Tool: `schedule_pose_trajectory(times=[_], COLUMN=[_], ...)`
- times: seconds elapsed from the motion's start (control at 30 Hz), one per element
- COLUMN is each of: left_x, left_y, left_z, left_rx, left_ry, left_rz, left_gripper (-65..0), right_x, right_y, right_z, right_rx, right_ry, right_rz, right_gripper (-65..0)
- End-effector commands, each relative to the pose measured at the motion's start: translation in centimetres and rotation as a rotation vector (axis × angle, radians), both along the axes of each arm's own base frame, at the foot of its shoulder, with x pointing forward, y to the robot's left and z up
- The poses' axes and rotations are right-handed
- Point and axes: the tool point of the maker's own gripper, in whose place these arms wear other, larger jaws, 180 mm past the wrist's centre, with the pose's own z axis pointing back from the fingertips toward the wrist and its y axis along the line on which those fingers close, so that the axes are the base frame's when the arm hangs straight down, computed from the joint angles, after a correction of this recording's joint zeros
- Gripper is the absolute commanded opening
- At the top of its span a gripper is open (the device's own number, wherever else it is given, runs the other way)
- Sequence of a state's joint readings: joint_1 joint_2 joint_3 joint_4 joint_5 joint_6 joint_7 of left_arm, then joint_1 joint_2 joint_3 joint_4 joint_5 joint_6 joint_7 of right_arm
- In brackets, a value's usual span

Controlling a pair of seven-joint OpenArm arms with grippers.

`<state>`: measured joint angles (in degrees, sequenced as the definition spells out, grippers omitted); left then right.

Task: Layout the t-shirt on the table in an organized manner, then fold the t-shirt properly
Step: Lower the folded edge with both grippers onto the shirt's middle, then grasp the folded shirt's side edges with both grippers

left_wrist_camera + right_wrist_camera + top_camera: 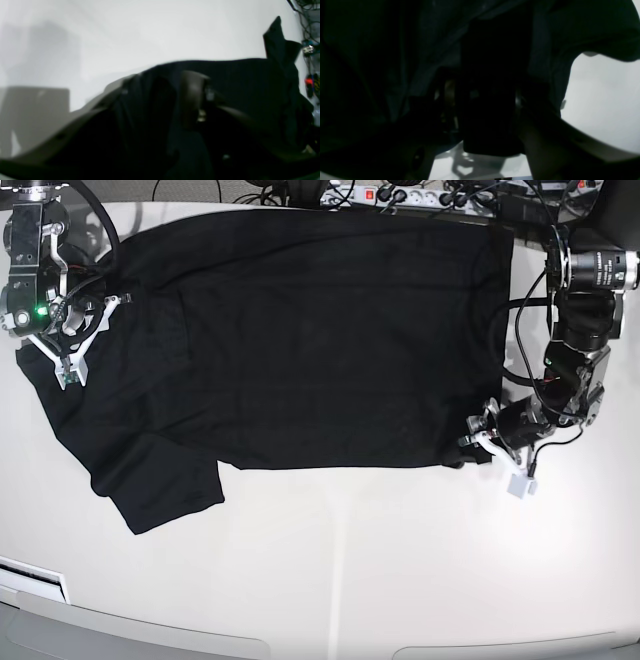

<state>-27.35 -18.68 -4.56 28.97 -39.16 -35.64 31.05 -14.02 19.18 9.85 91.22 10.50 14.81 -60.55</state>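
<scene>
Broadly, we judged the layout step almost done and the folding not yet begun: the t-shirt [300, 340] lay spread nearly flat across the far part of the table [350, 560], with no fold in it that we could see. Going left to right in the base view, the right gripper [68, 345] sat over the sleeve end of the shirt, one sleeve trailing off below it toward the table's near side; the body stretched away to its right; and the left gripper [485, 442] sat at the shirt's near right corner. That view gave us the whole garment and showed both claws' jaws. The right wrist view was nearly all dark cloth lying beneath the claw, so we could not tell whether it was parted or clamped. The left wrist view, blurred, showed black fabric between the fingers [192, 97], yet whether they pinched it we could not tell.
</scene>
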Motion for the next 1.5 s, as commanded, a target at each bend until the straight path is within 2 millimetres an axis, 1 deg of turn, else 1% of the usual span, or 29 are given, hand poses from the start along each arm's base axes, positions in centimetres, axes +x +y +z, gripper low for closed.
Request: schedule_pose_trajectory(times=[0.0, 0.07, 0.1, 0.23, 0.3, 0.33, 0.43, 0.6, 0.63, 0.7, 0.8, 0.93, 1.03, 1.1, 1.17, 1.23, 1.37, 1.47], left_x=[-0.2, -0.4, -0.4, -0.6, -0.5, -0.4, 0.1, 1.1, 1.2, 1.6, 2.9, 5.2, 6.8, 7.3, 7.4, 7.2, 6.5, 5.5], left_y=[0.4, 0.4, 0.6, 2.1, 2.7, 2.9, 3.6, 6.8, 7.2, 7.4, 7.5, 7.7, 7.9, 7.9, 7.5, 6.9, 5.6, 4.8], left_z=[-0.1, 0.1, 0.2, 0.4, 0.5, 0.6, 0.5, -0.2, -0.2, 0.1, 1.3, 3.5, 5.2, 5.8, 5.9, 5.6, 4.6, 3.8], left_rx=[0.022, 0.000, -0.005, 0.018, 0.030, 0.032, 0.073, 0.236, 0.260, 0.280, 0.296, 0.331, 0.339, 0.338, 0.327, 0.314, 0.300, 0.281], left_ry=[0.035, 0.056, 0.061, 0.064, 0.059, 0.052, 0.032, 0.018, 0.016, 0.005, -0.024, -0.073, -0.109, -0.120, -0.126, -0.120, -0.082, -0.075], left_rz=[-0.021, -0.022, -0.021, -0.009, -0.002, 0.003, 0.029, 0.122, 0.126, 0.117, 0.110, 0.096, 0.100, 0.101, 0.095, 0.081, 0.047, 0.005], left_gripper=[-46.2, -55.5, -57.9, -59.4, -65.0, -65.0, -65.0, -65.0, -65.0, -65.0, -65.0, -65.0, -65.0, -65.0, -65.0, -65.0, -65.0, -65.0], right_x=[1.5, 2.3, 2.9, 5.6, 7.0, 7.5, 9.2, 11.4, 11.9, 12.5, 12.9, 13.2, 13.4, 13.6, 14.2, 15.1, 18.2, 20.5], right_y=[-0.6, -0.6, -0.5, -0.7, -1.5, -1.9, -2.9, -4.1, -4.1, -4.3, -4.3, -3.1, -3.2, -3.1, -2.8, -2.5, -2.2, -1.9], right_z=[1.1, 1.5, 1.8, 3.2, 4.3, 4.8, 6.6, 10.0, 10.7, 11.8, 12.2, 12.6, 12.8, 13.0, 13.2, 13.0, 11.9, 10.8], right_rx=[-0.017, -0.016, -0.015, -0.016, -0.024, -0.022, 0.026, 0.146, 0.181, 0.220, 0.222, 0.272, 0.272, 0.278, 0.289, 0.306, 0.336, 0.391], right_ry=[-0.047, -0.068, -0.085, -0.176, -0.225, -0.250, -0.319, -0.455, -0.486, -0.531, -0.548, -0.568, -0.578, -0.602, -0.632, -0.638, -0.626, -0.597], right_rz=[0.007, 0.007, 0.008, -0.004, -0.043, -0.061, -0.100, -0.132, -0.137, -0.151, -0.146, -0.093, -0.095, -0.105, -0.104, -0.111, -0.134, -0.171], right_gripper=[-37.0, -37.0, -37.0, -36.0, -36.0, -35.2, -29.5, -29.0, -29.0, -29.0, -29.0, -29.0, -29.0, -29.0, -29.0, -29.0, -29.0, -29.0])
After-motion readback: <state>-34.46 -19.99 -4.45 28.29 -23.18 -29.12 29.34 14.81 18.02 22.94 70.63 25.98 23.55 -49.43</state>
